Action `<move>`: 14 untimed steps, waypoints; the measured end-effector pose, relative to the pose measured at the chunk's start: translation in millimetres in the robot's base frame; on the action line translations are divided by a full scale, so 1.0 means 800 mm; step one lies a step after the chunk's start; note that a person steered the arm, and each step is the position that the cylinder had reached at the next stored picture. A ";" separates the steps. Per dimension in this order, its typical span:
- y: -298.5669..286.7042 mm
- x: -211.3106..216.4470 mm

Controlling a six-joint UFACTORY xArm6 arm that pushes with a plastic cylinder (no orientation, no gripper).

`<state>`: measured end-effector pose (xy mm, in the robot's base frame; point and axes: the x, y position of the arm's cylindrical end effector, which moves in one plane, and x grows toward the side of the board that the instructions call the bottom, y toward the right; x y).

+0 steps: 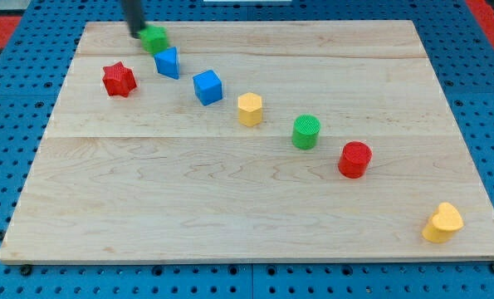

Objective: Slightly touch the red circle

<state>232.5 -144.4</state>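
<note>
1. Lower right corner of frame: yellow heart-like block (442, 223), alone on the wooden board (230, 216).
2. Right of centre: red circle (355, 159), just beside green cylinder (306, 132).
3. Upper left: my tip (139, 33), touching green block (155, 38), well apart from red circle.
4. No jaws, only a rod.
</note>
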 end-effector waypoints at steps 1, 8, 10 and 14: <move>0.075 0.027; -0.135 0.156; -0.069 0.210; -0.029 0.143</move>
<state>346.9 -167.3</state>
